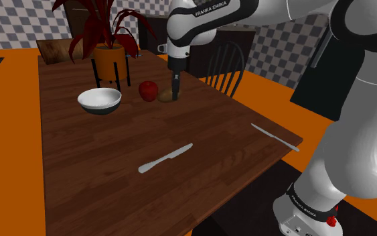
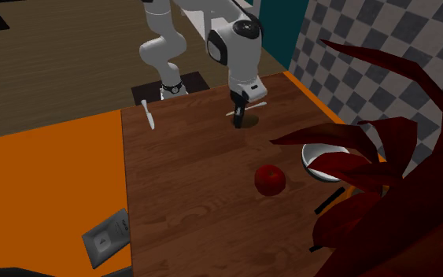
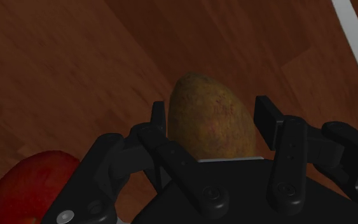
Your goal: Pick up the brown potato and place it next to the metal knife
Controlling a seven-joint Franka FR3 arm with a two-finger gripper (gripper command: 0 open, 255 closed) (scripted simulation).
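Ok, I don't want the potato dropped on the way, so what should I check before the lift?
1. Potato between the fingers, but not both touching it yet: not ok.
2. Grip firm enough: not yet.
3. Apple apart from the gripper: ok.
4. Bare table beside the middle knife: ok.
5. Which knife is meant: cannot tell; a second knife lies at the table's edge.

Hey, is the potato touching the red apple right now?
Apart. The second exterior view shows a wide strip of bare table between the potato and the apple.
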